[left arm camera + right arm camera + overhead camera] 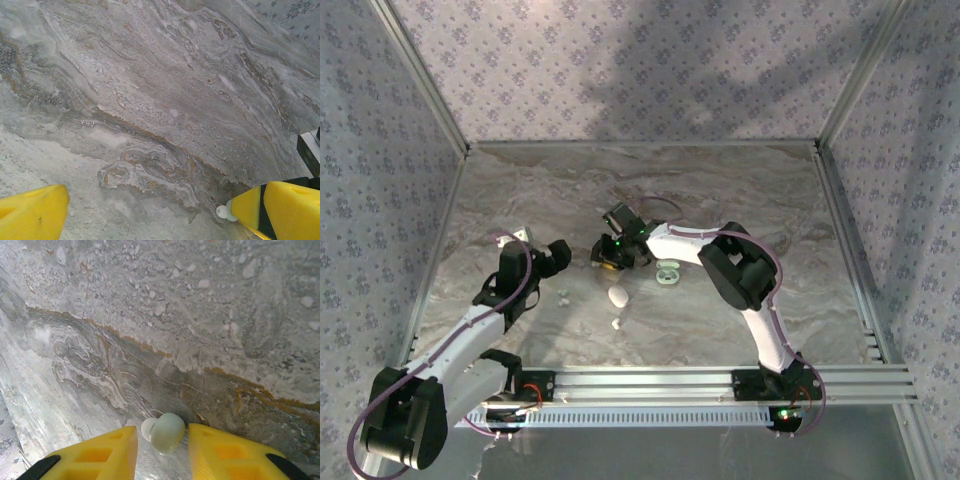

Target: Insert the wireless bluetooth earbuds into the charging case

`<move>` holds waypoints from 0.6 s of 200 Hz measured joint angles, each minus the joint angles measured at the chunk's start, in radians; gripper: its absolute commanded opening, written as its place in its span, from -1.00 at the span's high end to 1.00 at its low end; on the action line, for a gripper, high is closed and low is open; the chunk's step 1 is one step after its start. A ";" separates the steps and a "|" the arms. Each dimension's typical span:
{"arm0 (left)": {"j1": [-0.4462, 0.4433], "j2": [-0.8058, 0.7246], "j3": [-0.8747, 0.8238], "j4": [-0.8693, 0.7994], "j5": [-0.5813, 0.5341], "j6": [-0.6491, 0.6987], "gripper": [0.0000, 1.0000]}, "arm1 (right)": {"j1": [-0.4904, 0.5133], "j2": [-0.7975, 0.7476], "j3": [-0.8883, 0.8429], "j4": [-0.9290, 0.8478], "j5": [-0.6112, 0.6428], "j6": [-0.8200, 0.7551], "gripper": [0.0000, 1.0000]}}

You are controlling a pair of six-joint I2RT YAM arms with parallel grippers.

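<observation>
Marble table (pixel 740 190), patterned walls. Earbud (pixel 169 434) lay on table between right gripper (pixel 162 429) fingers, long axis across gap. Jaws stood narrow round it; could not tell if clamped. Case (pixel 668 272) just beside, right arm nearer. Left gripper (pixel 155 197) gaped wide, empty.

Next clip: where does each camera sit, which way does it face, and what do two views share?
Top external: above and behind the arm bases, looking down on the marble table; both arms, left gripper and right gripper show.
Left wrist: on the left arm, angled down at marble; its yellow fingers, a white earbud beside one.
Right wrist: on the right arm, low over the table; its fingers flank a pale green earbud.
Shared: top and right wrist views both hold the right gripper.
</observation>
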 measured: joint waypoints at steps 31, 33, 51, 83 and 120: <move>0.000 0.000 0.000 0.003 0.002 0.000 -0.99 | -0.003 0.013 0.016 -0.007 -0.006 0.003 0.38; 0.000 0.000 0.000 0.003 0.003 0.000 -0.99 | -0.004 0.013 0.016 -0.007 -0.007 0.003 0.38; 0.000 0.000 0.000 0.003 0.009 0.000 -0.99 | -0.007 0.016 0.020 -0.011 -0.010 0.003 0.40; 0.000 0.000 0.000 0.003 0.019 0.000 -0.99 | -0.008 0.023 0.033 -0.027 -0.015 0.003 0.42; 0.000 0.000 0.000 0.003 0.022 0.000 -0.99 | -0.009 0.030 0.049 -0.050 -0.019 0.003 0.49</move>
